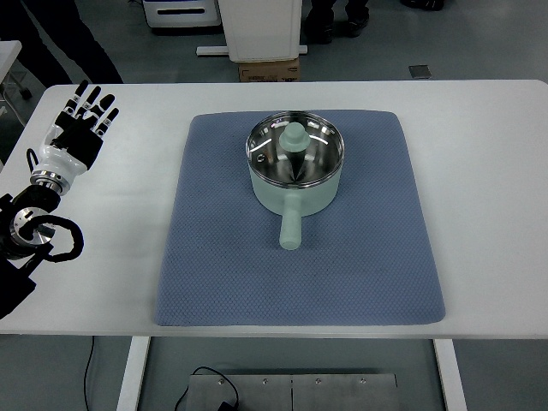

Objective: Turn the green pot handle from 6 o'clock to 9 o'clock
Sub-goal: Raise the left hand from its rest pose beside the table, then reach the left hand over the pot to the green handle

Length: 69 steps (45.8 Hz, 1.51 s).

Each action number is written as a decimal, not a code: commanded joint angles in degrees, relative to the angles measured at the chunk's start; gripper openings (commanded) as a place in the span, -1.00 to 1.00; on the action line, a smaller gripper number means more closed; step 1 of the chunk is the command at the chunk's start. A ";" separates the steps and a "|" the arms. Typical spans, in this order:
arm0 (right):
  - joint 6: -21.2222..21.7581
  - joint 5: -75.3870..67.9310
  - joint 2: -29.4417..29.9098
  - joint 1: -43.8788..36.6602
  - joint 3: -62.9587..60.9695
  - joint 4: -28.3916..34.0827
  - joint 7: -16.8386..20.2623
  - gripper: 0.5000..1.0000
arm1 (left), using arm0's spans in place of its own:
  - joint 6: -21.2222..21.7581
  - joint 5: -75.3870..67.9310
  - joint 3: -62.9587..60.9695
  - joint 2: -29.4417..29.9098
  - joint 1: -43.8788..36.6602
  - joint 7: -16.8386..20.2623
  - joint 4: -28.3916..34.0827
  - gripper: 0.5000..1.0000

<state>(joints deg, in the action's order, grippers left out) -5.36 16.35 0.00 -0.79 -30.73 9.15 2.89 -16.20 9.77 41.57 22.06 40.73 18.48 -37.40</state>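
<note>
A pale green pot with a glass lid and a green knob stands on a blue mat in the middle of the white table. Its handle points straight toward the near edge, at 6 o'clock. My left hand lies far to the left over the bare table, fingers spread, holding nothing, well apart from the pot. My right arm does not show.
The white table reaches beyond the mat on both sides. A cardboard box and white equipment stand behind the far edge. A person's dark legs show at the upper left.
</note>
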 commanded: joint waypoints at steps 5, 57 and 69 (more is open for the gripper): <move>0.00 0.00 0.00 0.00 -0.03 -0.01 0.01 1.00 | -0.41 0.16 0.09 0.09 0.41 -0.11 0.04 1.00; 0.00 0.00 0.00 0.00 -0.03 -0.01 0.01 1.00 | -0.76 -12.93 -4.13 1.50 12.00 -0.81 -3.38 1.00; 0.00 0.00 0.00 0.00 -0.03 -0.01 0.01 1.00 | -1.99 -20.31 -11.42 -0.26 18.86 -0.90 -11.11 1.00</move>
<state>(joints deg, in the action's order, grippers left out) -5.36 16.35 0.00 -0.79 -30.71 9.15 2.91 -17.36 -8.84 32.48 22.16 57.80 17.57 -47.14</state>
